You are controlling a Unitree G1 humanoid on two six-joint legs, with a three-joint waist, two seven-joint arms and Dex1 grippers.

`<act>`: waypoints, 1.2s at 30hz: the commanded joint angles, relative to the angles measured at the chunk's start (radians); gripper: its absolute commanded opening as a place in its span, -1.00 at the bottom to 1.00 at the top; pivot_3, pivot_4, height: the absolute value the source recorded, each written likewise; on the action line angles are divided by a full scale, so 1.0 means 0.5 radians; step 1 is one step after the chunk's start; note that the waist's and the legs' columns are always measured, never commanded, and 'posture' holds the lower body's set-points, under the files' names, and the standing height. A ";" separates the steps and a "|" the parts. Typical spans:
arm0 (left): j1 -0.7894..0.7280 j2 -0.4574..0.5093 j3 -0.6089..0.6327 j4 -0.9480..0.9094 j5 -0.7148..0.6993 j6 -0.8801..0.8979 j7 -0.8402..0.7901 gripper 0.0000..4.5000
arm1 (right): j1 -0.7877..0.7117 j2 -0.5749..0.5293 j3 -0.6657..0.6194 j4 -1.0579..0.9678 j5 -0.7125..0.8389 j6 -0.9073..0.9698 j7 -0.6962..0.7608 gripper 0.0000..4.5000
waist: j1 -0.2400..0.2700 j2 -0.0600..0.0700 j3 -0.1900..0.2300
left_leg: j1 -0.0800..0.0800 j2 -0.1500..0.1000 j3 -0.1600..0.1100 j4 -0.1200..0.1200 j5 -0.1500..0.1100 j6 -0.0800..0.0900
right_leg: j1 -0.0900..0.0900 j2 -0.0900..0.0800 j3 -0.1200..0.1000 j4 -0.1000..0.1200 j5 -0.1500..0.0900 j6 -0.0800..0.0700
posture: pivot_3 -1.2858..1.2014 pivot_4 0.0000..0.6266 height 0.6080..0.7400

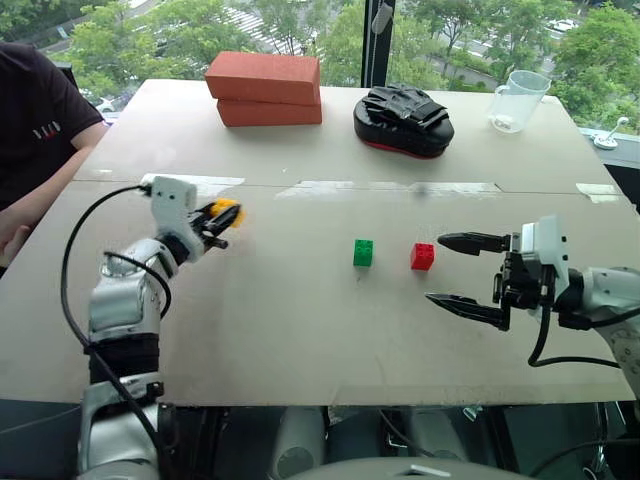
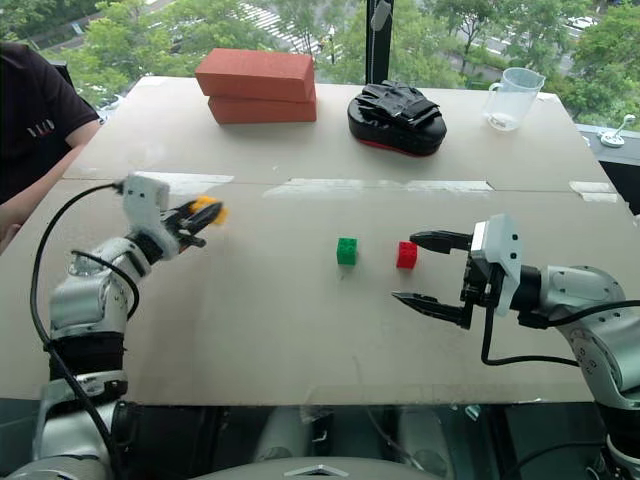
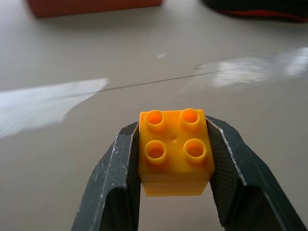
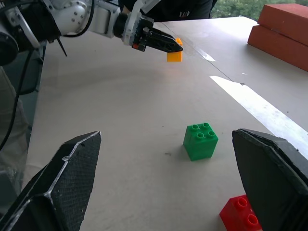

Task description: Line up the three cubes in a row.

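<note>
The left gripper [image 3: 174, 159] clamps the yellow cube [image 3: 175, 150] (studs up) just above the table [image 1: 300, 330] on the left, while the right gripper [image 1: 470, 272] hovers wide open just right of the red cube [image 1: 422, 257], the green cube [image 1: 363, 253] near it on its left

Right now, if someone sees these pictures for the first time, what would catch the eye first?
The yellow cube, clamped in the left pincer above the table's left side. Next, the green cube and red cube side by side mid-table, with the right pincer gaping wide beside the red one. At the far edge lie two stacked orange-red bricks.
</note>
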 commanded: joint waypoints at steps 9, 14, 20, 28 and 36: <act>-0.616 0.089 -0.692 0.809 0.177 -0.680 -1.397 -0.44 | 0.111 -0.062 -0.180 -0.130 0.022 -0.027 -0.033 1.00 | 0.001 0.001 0.000 | -0.003 0.000 0.001 -0.001 0.001 0.003 | -0.003 0.014 -0.002 -0.001 0.001 0.003 | 0.03 -0.52 1.00; -0.810 0.029 -0.858 1.245 0.287 -1.157 -1.466 -0.44 | 0.193 -0.091 -0.232 -0.148 0.018 -0.040 -0.004 1.00 | 0.000 0.001 0.000 | -0.003 0.000 0.002 -0.001 0.001 0.003 | -0.002 0.012 -0.001 -0.002 -0.001 0.001 | 0.03 -0.52 1.00; -0.912 -0.004 -0.893 1.548 0.346 -1.462 -1.466 -0.44 | 0.227 -0.108 -0.261 -0.164 0.029 -0.042 -0.003 1.00 | -0.005 0.000 0.002 | -0.004 0.000 0.003 0.000 -0.001 0.006 | -0.003 0.011 0.001 -0.002 -0.001 0.002 | 0.03 -0.52 1.00; -0.982 -0.068 -0.829 1.729 0.417 -1.596 -1.466 -0.44 | 0.290 -0.121 -0.297 -0.214 0.043 -0.023 -0.033 1.00 | -0.003 0.000 0.001 | -0.004 -0.001 0.003 0.001 -0.001 0.007 | -0.003 0.011 0.000 -0.002 -0.001 0.002 | 0.03 -0.52 1.00; -0.997 -0.100 -0.758 1.767 0.453 -1.651 -1.458 0.38 | 0.296 -0.142 -0.312 -0.224 0.068 0.007 -0.027 1.00 | -0.004 0.000 0.002 | -0.004 -0.001 0.002 0.001 -0.001 0.007 | -0.003 0.011 0.000 -0.002 -0.001 0.002 | 0.03 -0.52 1.00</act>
